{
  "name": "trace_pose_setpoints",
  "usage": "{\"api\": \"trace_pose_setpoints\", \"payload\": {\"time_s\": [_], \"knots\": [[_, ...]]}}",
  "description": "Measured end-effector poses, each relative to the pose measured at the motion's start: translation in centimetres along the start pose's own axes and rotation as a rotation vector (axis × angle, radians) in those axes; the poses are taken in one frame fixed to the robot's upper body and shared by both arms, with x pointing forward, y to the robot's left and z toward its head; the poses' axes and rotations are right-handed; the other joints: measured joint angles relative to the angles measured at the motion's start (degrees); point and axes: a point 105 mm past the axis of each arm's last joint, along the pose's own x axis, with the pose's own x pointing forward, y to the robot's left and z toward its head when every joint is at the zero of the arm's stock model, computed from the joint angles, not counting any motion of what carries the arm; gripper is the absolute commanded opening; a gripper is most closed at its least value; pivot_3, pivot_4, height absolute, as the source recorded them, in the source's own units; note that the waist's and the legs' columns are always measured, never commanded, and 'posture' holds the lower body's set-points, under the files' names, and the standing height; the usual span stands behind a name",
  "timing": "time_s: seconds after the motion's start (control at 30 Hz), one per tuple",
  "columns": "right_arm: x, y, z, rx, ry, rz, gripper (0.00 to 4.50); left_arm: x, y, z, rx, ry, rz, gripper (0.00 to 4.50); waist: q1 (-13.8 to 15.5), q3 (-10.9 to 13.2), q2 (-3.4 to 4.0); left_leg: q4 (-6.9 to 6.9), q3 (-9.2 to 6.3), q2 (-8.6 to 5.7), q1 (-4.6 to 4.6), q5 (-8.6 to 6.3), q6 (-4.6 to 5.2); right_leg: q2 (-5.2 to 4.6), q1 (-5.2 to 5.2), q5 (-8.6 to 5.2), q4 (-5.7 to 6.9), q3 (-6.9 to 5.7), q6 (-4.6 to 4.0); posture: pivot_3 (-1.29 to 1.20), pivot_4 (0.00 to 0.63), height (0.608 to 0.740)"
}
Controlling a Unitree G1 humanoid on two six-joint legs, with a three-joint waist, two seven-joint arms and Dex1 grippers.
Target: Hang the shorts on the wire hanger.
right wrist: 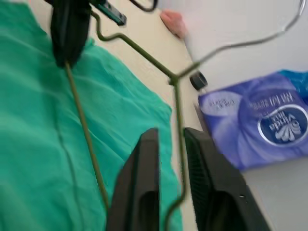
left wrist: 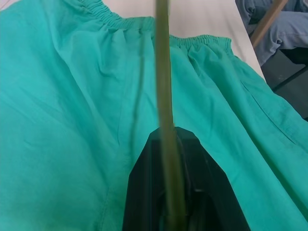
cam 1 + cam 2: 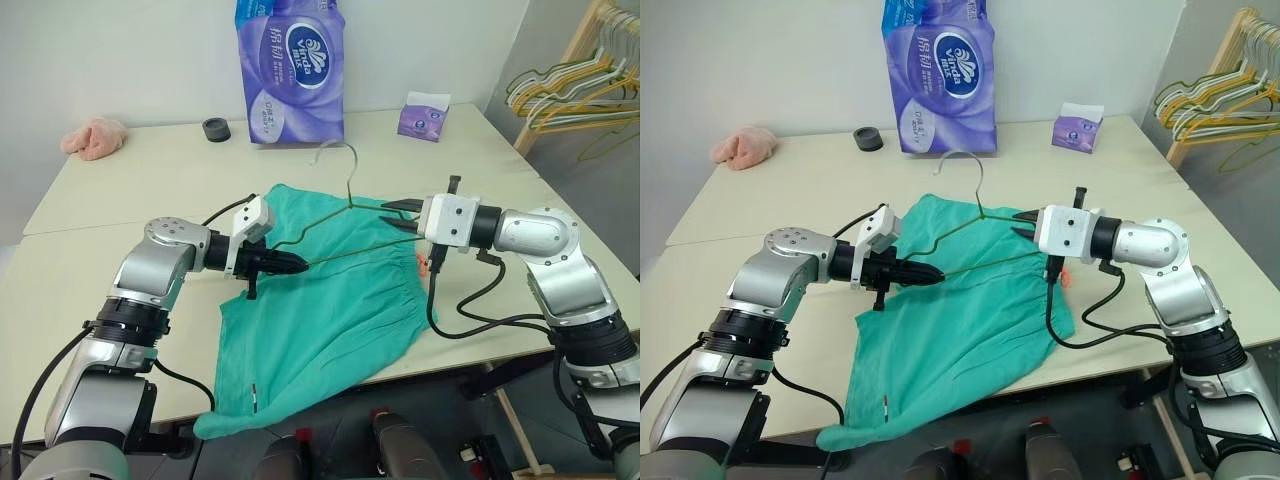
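Your left end effector point(image 3: 296, 264) is clamped on the bottom bar of the wire hanger point(image 3: 345, 215), above the shorts point(image 3: 320, 310) spread on the desk point(image 3: 130, 170). In your right wrist view, the right end effector point(image 1: 171, 144) stands narrowly parted around a hanger arm, without a clear grip. Your left wrist view shows the gathered waistband.

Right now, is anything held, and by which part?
The left gripper holds the wire hanger by its bottom bar. The right gripper's fingers are parted around its shoulder.
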Motion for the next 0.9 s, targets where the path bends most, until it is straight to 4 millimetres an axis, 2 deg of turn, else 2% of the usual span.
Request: {"api": "trace_pose_setpoints", "payload": {"time_s": [0.17, 0.27, 0.4, 0.57, 0.67, 0.8, 0.9], "knots": [[-1.5, 1.0, -0.7, 0.103, 0.056, 0.066, 3.48, -0.1, -0.2, -0.1, 0.069, 0.023, 0.020, 0.00, 0.2, 0.0, 0.00, 0.00, 0.01, -0.01, -0.01, 0.00, 0.00, -0.04, 0.01, 0.00, -0.03, 0.00, 0.00, -0.22, 0.115, 0.740], [-3.4, 0.2, -1.9, 0.208, 0.143, 0.042, 4.48, -0.6, -0.6, -1.0, 0.165, 0.110, 0.018, 0.00, 0.2, 0.0, 0.01, -0.01, 0.00, -0.01, -0.01, -0.01, 0.00, -0.05, 0.01, 0.00, -0.04, 0.00, 0.00, -0.22, 0.115, 0.740], [-4.9, 0.2, -1.8, 0.386, 0.195, 0.060, 4.48, -1.0, -0.8, -1.7, 0.300, 0.210, 0.019, 0.00, 0.3, 0.0, 0.02, -0.02, 0.00, 0.01, -0.01, -0.02, 0.01, -0.06, 0.01, 0.00, -0.05, -0.01, -0.01, -0.22, 0.117, 0.740], [-4.6, 3.0, -1.2, 0.541, 0.240, 0.212, 4.48, -0.6, -1.0, -0.7, 0.344, 0.196, 0.011, 0.00, 0.3, 0.0, 0.02, 0.00, 0.01, 0.00, -0.06, -0.05, 0.07, -0.06, 0.01, -0.01, -0.07, -0.03, 0.01, -0.22, 0.117, 0.740], [-4.0, 4.7, -2.1, 0.582, 0.297, 0.270, 4.48, -0.4, -1.2, 0.0, 0.357, 0.188, 0.007, 0.00, 0.3, 0.0, 0.02, 0.01, 0.01, 0.00, -0.07, -0.05, 0.07, -0.06, 0.01, -0.01, -0.07, -0.04, 0.01, -0.21, 0.116, 0.740], [-2.9, 6.1, -4.6, 0.611, 0.388, 0.275, 4.48, -0.2, -1.6, 0.8, 0.362, 0.173, -0.006, 0.00, 0.3, 0.0, 0.02, 0.01, 0.02, 0.00, -0.10, -0.05, 0.07, -0.05, -0.03, -0.01, -0.06, -0.03, 0.02, -0.20, 0.115, 0.740], [-2.4, 6.1, -5.3, 0.606, 0.411, 0.275, 3.86, -0.2, -1.7, 0.9, 0.365, 0.175, -0.008, 0.00, 0.3, 0.0, 0.02, 0.04, 0.01, 0.00, -0.22, -0.05, 0.07, -0.05, -0.12, -0.01, -0.04, -0.05, 0.01, -0.20, 0.112, 0.740]]}}
